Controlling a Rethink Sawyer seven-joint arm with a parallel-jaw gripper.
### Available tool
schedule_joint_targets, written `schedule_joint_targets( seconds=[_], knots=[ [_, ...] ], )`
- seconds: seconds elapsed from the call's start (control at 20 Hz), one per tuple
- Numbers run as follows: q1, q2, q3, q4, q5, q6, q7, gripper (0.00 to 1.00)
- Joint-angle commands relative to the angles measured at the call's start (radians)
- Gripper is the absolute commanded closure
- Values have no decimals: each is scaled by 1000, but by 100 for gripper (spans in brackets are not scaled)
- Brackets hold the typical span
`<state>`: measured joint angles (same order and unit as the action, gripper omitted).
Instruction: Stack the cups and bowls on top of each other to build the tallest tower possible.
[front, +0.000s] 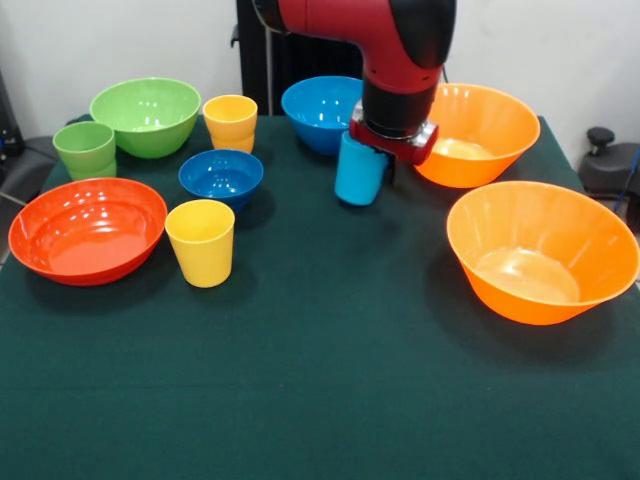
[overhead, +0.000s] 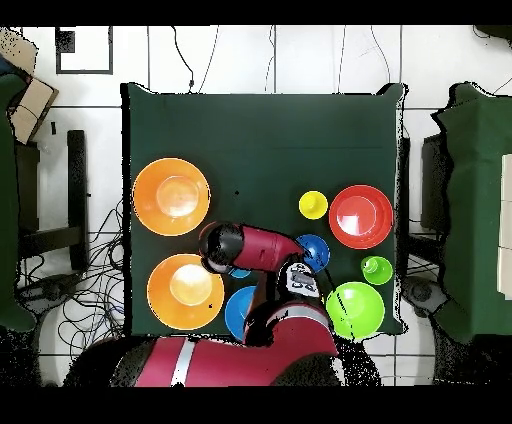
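Green-clothed table (front: 330, 400) bears six bowls (front: 540, 250), four cups (front: 201, 242) (fingers (front: 372, 160) clamping the light blue one (front: 358, 172)).

Robot lab, as I see it remotely.
A green-clothed table (overhead: 260, 130) on tiled floor (overhead: 250, 60), loose cables (overhead: 85, 290) trailing beside it.

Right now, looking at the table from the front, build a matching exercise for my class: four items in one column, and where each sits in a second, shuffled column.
Column A
1. light blue cup
2. green cup
3. small dark blue bowl
4. red-orange bowl

Column B
a. at the table's left edge, nearest the camera of the four
b. held up off the cloth at the pincer
c. just left of the green bowl
d. between the two yellow cups

Pairs: 1-b, 2-c, 3-d, 4-a
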<state>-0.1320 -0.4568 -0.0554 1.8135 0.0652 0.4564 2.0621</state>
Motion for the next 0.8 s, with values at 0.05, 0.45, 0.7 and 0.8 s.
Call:
schedule_joint_targets(
  seconds=[0.05,0.45,0.7,0.8],
  knots=[
    [-33,18,115,-126,21,53,42,100],
    [-55,29,128,-144,11,64,25,100],
    [-53,32,130,-156,8,74,28,100],
    [-53,33,131,-157,7,75,30,100]
  ],
)
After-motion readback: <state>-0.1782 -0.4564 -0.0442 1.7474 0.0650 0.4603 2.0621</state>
